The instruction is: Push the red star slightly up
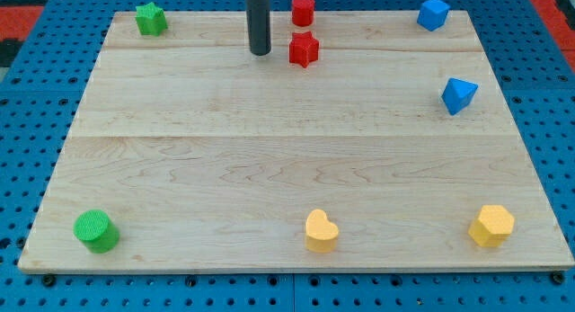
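A pale wooden worktop (287,159) made of joined planks lies on a blue perforated base (27,96), and small coloured blocks are scattered around its edges. The straight dark rod comes down from the view's top, and my tip (260,53) rests on the wood near the top edge, just to the view's left of the red star-shaped block (304,49), with a narrow strip of bare wood between them, so they sit close but apart. There is no hand on this arm, only the rod, so nothing is being grasped or released. The red star sits near the top centre of the worktop, directly below the red cylinder block (303,9), the two close together without clearly touching. A green star-shaped block (151,19) is at the top left corner and a blue cube-like block (432,13) at the top right. A blue wedge-like block (459,95) lies lower down by the right edge. Along the bottom edge sit a green cylinder block (95,231) at the left, a yellow heart-shaped block (321,230) near the middle, and a yellow many-sided block (491,226) at the right.
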Controlling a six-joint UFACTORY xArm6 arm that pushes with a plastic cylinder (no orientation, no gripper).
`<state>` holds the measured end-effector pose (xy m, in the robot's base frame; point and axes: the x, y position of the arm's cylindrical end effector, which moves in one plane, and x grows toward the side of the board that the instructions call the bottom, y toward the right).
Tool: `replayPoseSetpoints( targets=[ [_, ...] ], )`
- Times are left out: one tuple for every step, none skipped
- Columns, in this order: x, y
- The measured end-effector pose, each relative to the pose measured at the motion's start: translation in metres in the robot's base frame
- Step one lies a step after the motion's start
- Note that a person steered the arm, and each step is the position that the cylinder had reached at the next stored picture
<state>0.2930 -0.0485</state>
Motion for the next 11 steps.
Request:
replayPoseSetpoints(
  targets=[
    [0.034,0.004],
    [0.038,0.036],
    [-0.001,0.049],
    [-0.040,0.049],
    [-0.047,0.049],
    [-0.022,0.049],
    [0.005,0.057],
    [0.006,0.085],
    [-0.020,0.107],
    [-0.045,0.109],
    [-0.049,0.109]
  ],
)
